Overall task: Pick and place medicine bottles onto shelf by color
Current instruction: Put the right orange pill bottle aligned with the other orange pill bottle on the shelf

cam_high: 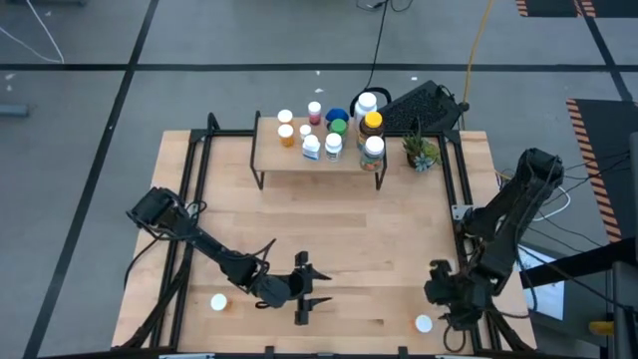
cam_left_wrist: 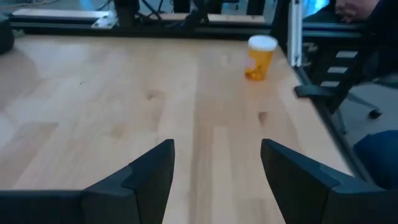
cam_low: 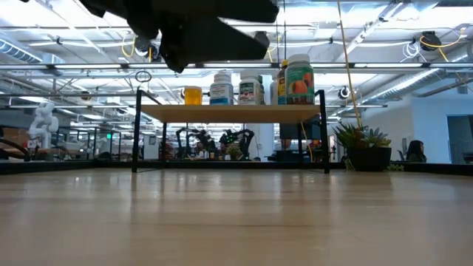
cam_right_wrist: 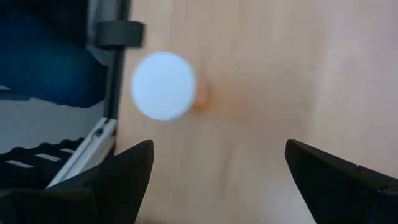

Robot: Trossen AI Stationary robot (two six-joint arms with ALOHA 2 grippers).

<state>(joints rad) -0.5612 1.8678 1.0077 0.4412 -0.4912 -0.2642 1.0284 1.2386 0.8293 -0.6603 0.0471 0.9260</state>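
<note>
Left gripper is held well above the near centre of the surface, fingers spread wide with nothing between them. Its wrist view looks past both fingers at one orange bottle standing upright near the surface's edge, white cap up, long axis vertical.

Right gripper is at the near right corner, also spread and empty. Its wrist view looks almost straight down on a white cap, with a sliver of orange body showing beside it — the bottle stands upright, axis pointing toward the camera, just beside the surface's edge. In the high view this same bottle appears as a small white disc close to the right gripper.

A second loose bottle, white cap with an orange tint, stands near the front left corner, behind the left arm.

The shelf stands at the far side of the surface, with the remaining bottles grouped on it, all upright: orange ones toward its left, white-bodied ones forward, green and blue caps mid-group, and taller amber and white bottles at the right end. The low view adds what the overhead one cannot — printed labels, an orange bottle at the row's left, and a tall green-labelled bottle at its right. A potted plant stands just right of the shelf.
</note>
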